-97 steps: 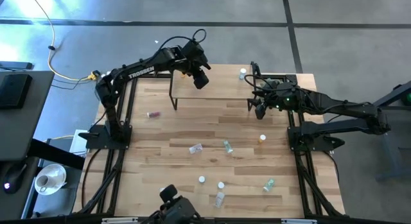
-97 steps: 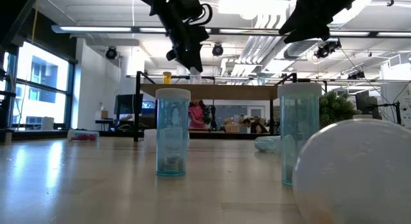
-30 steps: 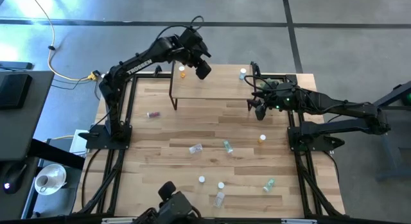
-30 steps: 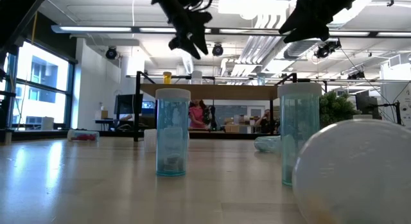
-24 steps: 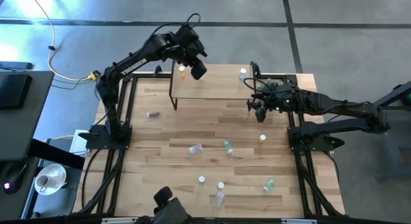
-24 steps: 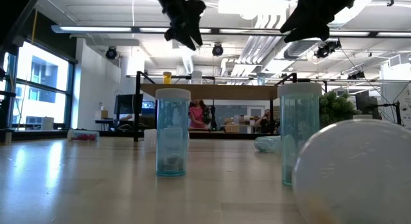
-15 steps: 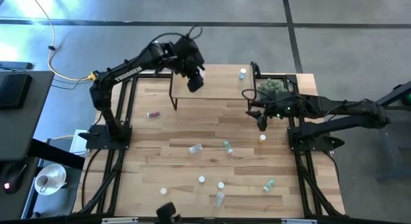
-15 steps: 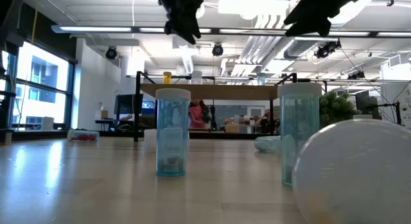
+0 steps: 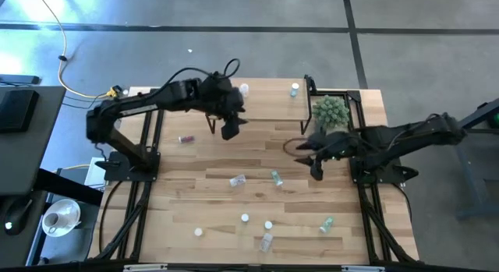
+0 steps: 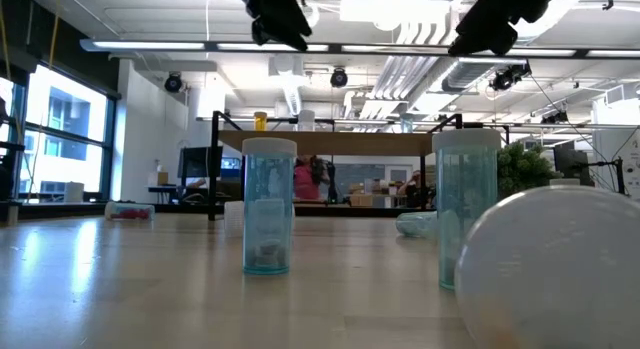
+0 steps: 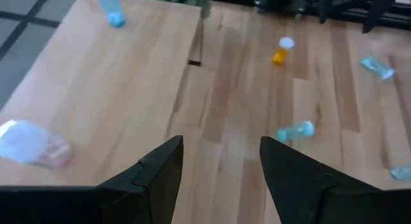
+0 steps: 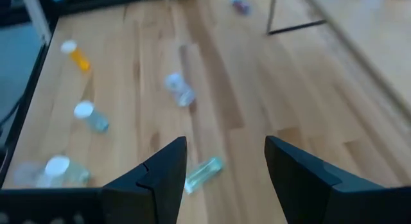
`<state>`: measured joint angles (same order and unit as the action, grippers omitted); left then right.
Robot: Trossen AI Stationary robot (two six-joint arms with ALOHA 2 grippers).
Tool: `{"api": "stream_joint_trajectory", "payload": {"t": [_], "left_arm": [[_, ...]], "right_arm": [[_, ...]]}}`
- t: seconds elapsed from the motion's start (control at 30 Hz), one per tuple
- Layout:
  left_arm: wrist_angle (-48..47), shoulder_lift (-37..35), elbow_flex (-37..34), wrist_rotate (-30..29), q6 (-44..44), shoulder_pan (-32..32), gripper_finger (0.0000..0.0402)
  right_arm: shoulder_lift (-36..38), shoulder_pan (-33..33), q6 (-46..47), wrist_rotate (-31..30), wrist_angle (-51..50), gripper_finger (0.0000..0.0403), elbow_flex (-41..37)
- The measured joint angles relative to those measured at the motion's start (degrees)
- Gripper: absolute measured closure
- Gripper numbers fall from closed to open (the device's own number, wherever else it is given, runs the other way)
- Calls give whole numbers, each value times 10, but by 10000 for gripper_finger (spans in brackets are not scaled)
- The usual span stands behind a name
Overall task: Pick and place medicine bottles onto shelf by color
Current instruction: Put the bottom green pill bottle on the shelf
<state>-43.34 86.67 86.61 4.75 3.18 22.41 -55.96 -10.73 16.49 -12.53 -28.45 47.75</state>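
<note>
The shelf [image 9: 273,104] stands at the table's far side. On it are a white-capped bottle [image 9: 244,89], a blue bottle [image 9: 295,90] and, in the low view, an orange bottle [image 10: 260,120]. My left gripper [image 9: 228,133] hangs open just in front of the shelf's left end, nothing between its fingers [image 11: 221,166]. My right gripper [image 9: 315,172] hangs open over the table's right side, near the shelf's right front leg, and is empty too [image 12: 225,166]. Loose bottles lie on the tabletop: pink [image 9: 185,139], pale blue [image 9: 237,180], green [image 9: 276,177] and orange [image 11: 281,51].
A spiky green plant ball [image 9: 330,110] sits just beyond the shelf's right end. More bottles lie or stand near the table's front edge [image 9: 245,218], [image 9: 268,224], [image 9: 326,224], [image 9: 198,232]. Two blue bottles [image 10: 268,206], [image 10: 466,221] stand close before the low camera.
My left gripper has come off the shelf's far left part toward the table's near edge, to just in front of the shelf. My right gripper has swung from beside the plant ball toward the near edge, over the spot where the orange bottle lay. Both stay open.
</note>
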Motion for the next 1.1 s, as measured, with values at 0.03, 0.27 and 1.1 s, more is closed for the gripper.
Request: {"api": "stream_joint_trajectory", "payload": {"t": [0.03, 0.27, 1.1], "left_arm": [[14, -9, -15, 0, 0, -6, 204], [127, -56, -132, 0, -14, -47, 204], [328, -65, -346, -42, -91, -176, 204]], "right_arm": [[-9, -9, 0, 0, 0, 203, 0], [-79, -76, -2, 0, 36, 203, 0], [-283, -170, -81, 145, 317, 203, 0]]}}
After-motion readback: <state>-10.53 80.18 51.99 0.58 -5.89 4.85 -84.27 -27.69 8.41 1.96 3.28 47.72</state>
